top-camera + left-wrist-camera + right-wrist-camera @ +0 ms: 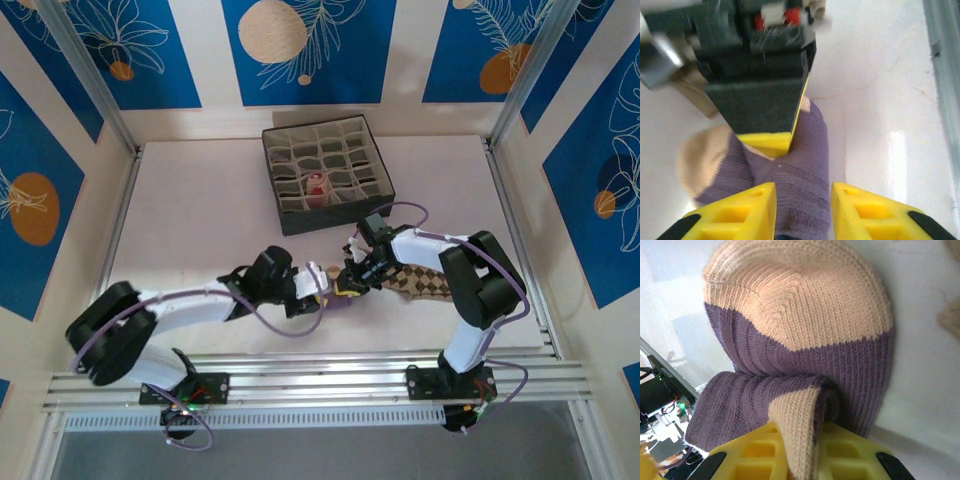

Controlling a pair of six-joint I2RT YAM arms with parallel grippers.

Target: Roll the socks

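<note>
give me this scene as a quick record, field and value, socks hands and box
purple sock: on the table between both hands, partly folded
left hand: open above the purple sock
right hand: shut on a beige flap of the purple sock
diamond sock: flat on the table, partly under the right arm
maroon sock: bundled in a compartment of the box
box: grey, many compartments, far middle of the table
task state: one sock looks stowed, one being rolled, one untouched
</note>
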